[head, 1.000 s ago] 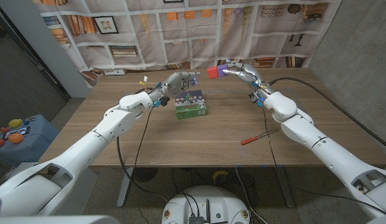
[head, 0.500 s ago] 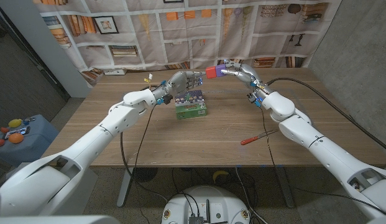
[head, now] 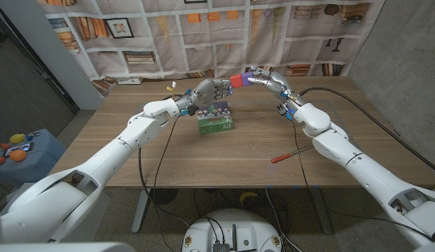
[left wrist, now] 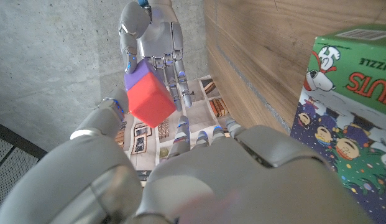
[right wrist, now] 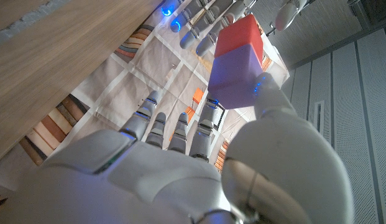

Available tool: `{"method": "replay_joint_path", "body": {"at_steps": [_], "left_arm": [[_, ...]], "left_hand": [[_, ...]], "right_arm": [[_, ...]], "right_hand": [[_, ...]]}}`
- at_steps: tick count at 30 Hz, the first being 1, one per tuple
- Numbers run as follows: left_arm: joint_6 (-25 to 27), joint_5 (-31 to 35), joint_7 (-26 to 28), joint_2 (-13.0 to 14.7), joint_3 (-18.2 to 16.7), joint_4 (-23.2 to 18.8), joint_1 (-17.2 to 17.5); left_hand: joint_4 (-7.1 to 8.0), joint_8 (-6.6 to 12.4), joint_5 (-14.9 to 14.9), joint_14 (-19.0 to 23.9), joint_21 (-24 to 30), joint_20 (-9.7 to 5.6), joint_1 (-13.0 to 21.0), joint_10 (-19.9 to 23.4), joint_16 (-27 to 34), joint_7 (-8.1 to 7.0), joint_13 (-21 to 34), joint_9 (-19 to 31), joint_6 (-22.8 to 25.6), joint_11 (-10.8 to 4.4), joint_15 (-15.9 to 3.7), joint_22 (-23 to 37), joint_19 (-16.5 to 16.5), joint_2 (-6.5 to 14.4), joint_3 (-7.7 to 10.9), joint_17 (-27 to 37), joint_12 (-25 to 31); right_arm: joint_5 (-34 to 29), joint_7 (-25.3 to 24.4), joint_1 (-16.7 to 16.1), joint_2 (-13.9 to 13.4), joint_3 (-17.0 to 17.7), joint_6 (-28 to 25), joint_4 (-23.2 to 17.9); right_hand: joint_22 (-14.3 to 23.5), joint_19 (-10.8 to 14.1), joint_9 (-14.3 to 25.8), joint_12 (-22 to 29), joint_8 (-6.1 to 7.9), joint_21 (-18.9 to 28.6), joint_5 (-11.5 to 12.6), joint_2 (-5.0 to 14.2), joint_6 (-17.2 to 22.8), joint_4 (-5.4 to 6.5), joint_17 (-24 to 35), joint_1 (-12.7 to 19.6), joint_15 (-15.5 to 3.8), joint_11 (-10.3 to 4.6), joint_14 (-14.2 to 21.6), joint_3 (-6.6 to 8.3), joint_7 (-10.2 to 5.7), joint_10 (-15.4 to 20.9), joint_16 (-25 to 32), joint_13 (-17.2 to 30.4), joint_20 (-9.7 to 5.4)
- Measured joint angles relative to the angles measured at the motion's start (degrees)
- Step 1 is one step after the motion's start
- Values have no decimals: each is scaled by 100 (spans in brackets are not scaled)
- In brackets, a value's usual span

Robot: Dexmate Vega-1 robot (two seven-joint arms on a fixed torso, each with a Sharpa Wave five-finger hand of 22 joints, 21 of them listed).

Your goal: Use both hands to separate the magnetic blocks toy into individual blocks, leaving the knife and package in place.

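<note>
Head view, upper middle of the frame: the right hand (head: 263, 77) holds the magnetic blocks toy (head: 242, 78), a red block joined to a purple one, raised above the far part of the wooden surface (head: 224, 157). In the right wrist view the thumb and fingers (right wrist: 180, 134) pinch the purple end, red end outward. The left hand (head: 210, 90) is raised just beside the red end with its fingers spread and nothing in them; whether they touch the toy I cannot tell. The package (head: 216, 118), green with cartoon print, lies just below the left hand. The knife (head: 290, 154), red-handled, lies at right of centre, well apart from the package.
</note>
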Motion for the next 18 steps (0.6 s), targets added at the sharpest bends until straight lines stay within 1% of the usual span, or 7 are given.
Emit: {"method": "replay_joint_path", "body": {"at_steps": [3, 5, 8, 13, 18], "left_arm": [[-3, 27, 50, -17, 7, 0, 0], [-3, 50, 108, -27, 12, -8, 0], [16, 83, 216, -46, 17, -56, 2], [67, 131, 405, -81, 29, -126, 36], [95, 163, 513, -114, 46, -165, 58]], "left_hand": [[0, 16, 0, 0, 45, 12, 25, 0, 1, 9, 0, 0, 58, 0, 0, 0, -7, -20, 0, 0, 39], [0, 66, 0, 0, 45, 40, 79, 0, 40, 21, 0, 0, 163, 0, 0, 0, 21, -11, 0, 0, 39], [0, 132, 0, 0, 87, 40, 145, 0, 53, 36, 0, -1, 354, 0, 0, 0, 21, -6, 0, 0, 84], [-18, 190, 0, 0, 89, 62, 259, 0, 66, 63, 0, -1, 551, 0, 0, 0, -2, 18, 19, 0, 133], [-23, 265, 0, 0, 88, 61, 341, 22, 66, 47, 0, -1, 775, -22, -43, 0, -1, -5, 24, 0, 133]], "right_arm": [[-8, -8, 1, 1, -1, 0, 0], [-18, -17, 1, 4, -2, 0, 0], [-32, -27, 3, 7, -3, 1, -5], [-51, -47, 4, 9, -6, 1, -14], [-68, -70, 4, 13, -7, 0, -25]], "right_hand": [[0, 0, -15, 0, 0, 0, 0, 0, 0, 0, 0, 0, 0, 0, 0, 0, 0, 0, 0, 0, 0], [0, 0, -26, 0, 0, 0, 0, 0, 0, 0, 0, 0, 0, 0, 0, 0, 0, 0, 0, 0, 0], [0, 0, -27, 0, 0, 0, 0, 0, -1, 0, 0, 0, 0, 0, 0, 0, -1, 0, 0, 0, 0], [0, 0, -27, 0, 0, 4, -1, 0, -1, 0, 0, 0, 0, 0, 0, 0, -1, 0, 0, 0, 0], [0, 0, -28, 0, 0, 4, -2, 0, -1, 0, 0, 0, 0, 0, 1, 0, -1, 0, 0, 0, 0]]}}
